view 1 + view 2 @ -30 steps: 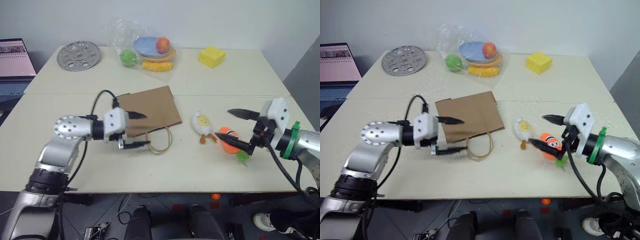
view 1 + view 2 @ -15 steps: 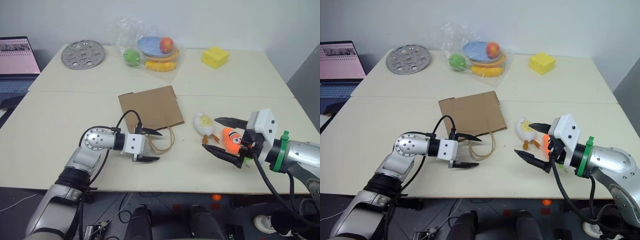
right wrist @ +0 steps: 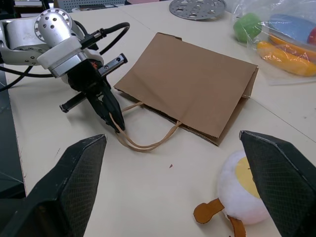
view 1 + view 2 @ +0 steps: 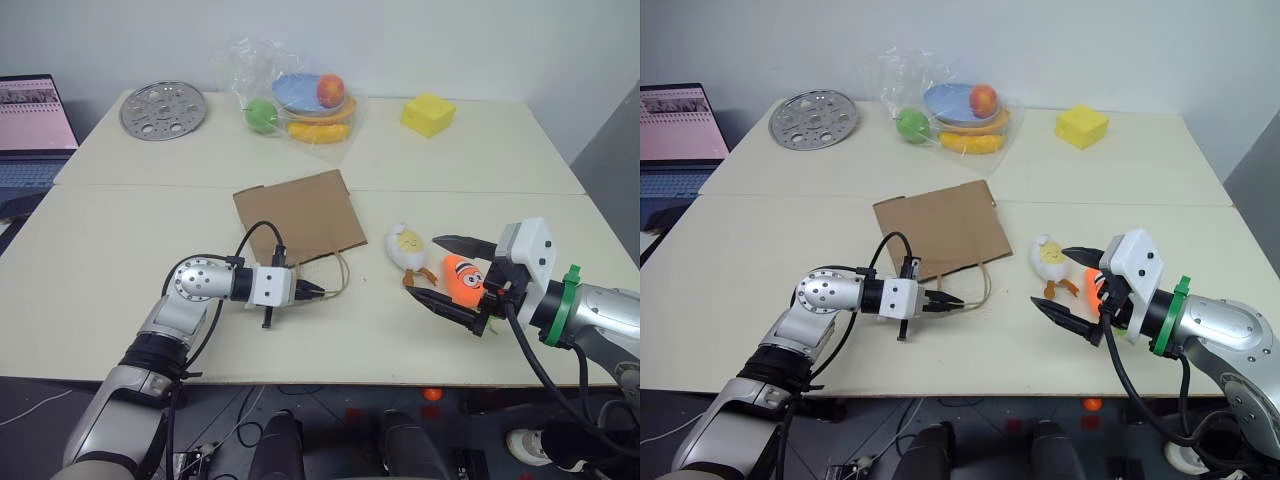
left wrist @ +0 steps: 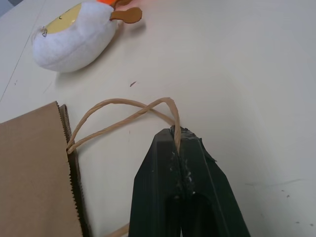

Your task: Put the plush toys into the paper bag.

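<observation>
Left gripper (image 5: 177, 140) clamped shut on one twisted tan loop handle (image 5: 118, 116) of the flat brown kraft paper bag (image 4: 298, 215), lying mid-worktop (image 4: 120, 240). Bag mouth hard to make out. Right gripper (image 4: 448, 272) spread wide, holding nothing, its fingers (image 4: 447, 308) partly hiding the orange plush carrot (image 4: 461, 277). White egg-shaped plush toy (image 4: 408, 248) just beside, feet in plain view.

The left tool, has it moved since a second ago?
Yes. The left tool dropped from over the paper bag to the bag's handle on the table and shut on it.
</observation>
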You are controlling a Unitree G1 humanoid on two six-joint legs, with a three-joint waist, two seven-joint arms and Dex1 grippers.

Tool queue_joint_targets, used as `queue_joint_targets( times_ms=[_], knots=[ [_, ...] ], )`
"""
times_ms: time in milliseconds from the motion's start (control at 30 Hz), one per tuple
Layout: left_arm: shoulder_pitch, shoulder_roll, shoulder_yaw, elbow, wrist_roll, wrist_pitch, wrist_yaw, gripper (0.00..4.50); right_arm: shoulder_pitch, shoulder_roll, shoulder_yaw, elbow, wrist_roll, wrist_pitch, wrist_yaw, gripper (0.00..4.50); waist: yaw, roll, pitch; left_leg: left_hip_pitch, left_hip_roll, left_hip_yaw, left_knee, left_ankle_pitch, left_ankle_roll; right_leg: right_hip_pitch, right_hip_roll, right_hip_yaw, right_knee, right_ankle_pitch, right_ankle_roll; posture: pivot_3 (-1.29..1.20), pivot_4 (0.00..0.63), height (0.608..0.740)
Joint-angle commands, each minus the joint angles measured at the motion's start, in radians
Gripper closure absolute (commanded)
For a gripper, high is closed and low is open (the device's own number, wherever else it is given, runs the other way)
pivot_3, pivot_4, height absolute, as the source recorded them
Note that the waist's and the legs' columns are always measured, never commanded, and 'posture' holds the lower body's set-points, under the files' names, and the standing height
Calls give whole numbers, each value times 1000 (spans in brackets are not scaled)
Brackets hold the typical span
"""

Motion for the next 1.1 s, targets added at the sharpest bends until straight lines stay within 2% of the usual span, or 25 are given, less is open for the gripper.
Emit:
queue_joint_targets(
  times_ms=[33,100,267,400,500,600,733,900,967,1100],
  knots=[
    [4,2,42,-84,-111,138,-35,4473,1,-4,-6,-17,-12,-29,2,0,0,0,0,0,0,0,0,0,0,0,0,0,0,0,0,0,150,740],
    [3,10,57,-123,-163,229,-55,4473,3,-1,-2,-12,-17,-34,5,0,-1,0,0,0,0,0,0,0,0,0,0,0,0,0,0,0,150,740],
    [-109,46,157,-227,-397,752,-45,4473,-7,19,22,21,-40,-46,-7,0,-5,0,0,0,0,-2,1,0,0,0,0,-1,1,0,0,0,150,740],
    [-186,44,218,-225,-459,911,-12,4473,-35,57,110,52,-126,-66,-46,0,-9,0,0,0,0,-2,1,0,0,0,0,-2,1,-1,1,0,150,740],
    [-230,30,249,-227,-480,965,15,4473,-105,135,219,114,-199,-60,-109,0,-15,0,0,0,0,-2,1,0,0,0,1,-2,1,0,1,0,150,740],
    [-251,21,265,-244,-499,1004,17,4500,-190,250,286,182,-230,-40,-169,569,-24,0,0,0,0,-2,1,0,0,0,1,-2,1,0,0,0,150,740],
    [-268,17,273,-241,-495,1024,23,4500,-280,393,344,280,-290,-28,-255,2025,-23,0,0,0,0,-3,0,0,0,0,2,-2,2,0,0,0,150,740],
    [-295,13,286,-244,-506,1060,20,4500,-388,521,426,457,-384,-107,-273,3881,-18,0,0,0,1,-4,0,0,0,0,2,-3,2,1,-1,0,150,740],
    [-306,15,293,-245,-507,1063,25,4500,-425,577,455,542,-421,-149,-276,4482,-19,0,0,0,1,-4,0,0,0,-1,2,-3,2,1,-1,0,150,740],
    [-313,23,305,-250,-511,1069,28,4500,-490,685,467,764,-495,-251,-306,4482,-20,0,0,0,1,-4,0,0,0,0,2,-3,2,1,-1,0,150,740]
  ],
)
